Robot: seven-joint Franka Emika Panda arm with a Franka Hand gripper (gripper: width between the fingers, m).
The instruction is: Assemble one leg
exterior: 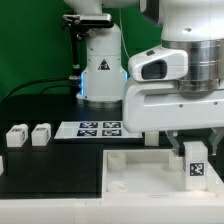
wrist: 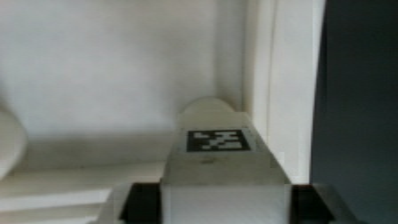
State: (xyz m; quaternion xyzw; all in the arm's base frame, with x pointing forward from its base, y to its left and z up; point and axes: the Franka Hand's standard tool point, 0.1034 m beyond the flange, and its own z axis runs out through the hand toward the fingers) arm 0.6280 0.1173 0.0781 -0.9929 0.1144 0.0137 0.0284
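The leg (exterior: 196, 166), tag outward, stands clamped in the claw (wrist: 215, 190) in the white tray piece (exterior: 130, 170) at its three-o'clock rim; two spare legs (exterior: 28, 135) wait at nine o'clock on the counter (exterior: 50, 175); insertion seems underway, so next it likely needs turning to screw it into the corner.

Ext view: low, near table level, looks across black table (exterior: 50, 165) at arm base, gripper (exterior: 196, 150) close in foreground. Wrist view: v. close, looks down along fingers (wrist: 151, 200) onto held leg (wrist: 219, 150). Shared: leg (exterior: 195, 163), white tray (exterior: 140, 175) rim (wrist: 267, 70).
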